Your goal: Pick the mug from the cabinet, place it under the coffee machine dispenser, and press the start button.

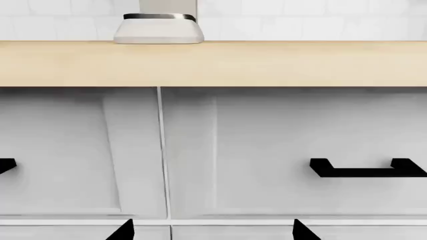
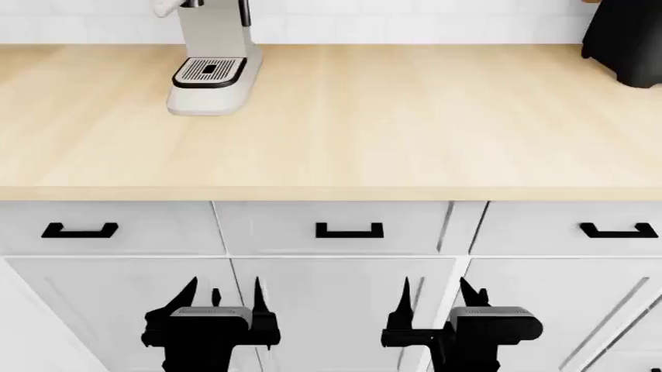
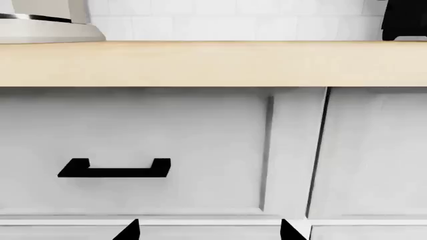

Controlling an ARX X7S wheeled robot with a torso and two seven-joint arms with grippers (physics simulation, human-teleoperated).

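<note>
The mug is out of view in all three views. The cream coffee machine stands at the counter's far left, its drip tray bare. Only the lower edge of its dispenser shows at the top of the head view, and the start button is out of view. My left gripper and right gripper hang low in front of the white cabinet fronts, below the counter edge. Both are open and hold nothing. The left wrist view shows the machine's base above the left gripper. The right gripper faces a drawer.
A wooden counter runs across the scene, with a black knife block at its far right. Beneath it are drawers with black handles and shut cabinet doors. Other black drawer handles lie ahead of each gripper.
</note>
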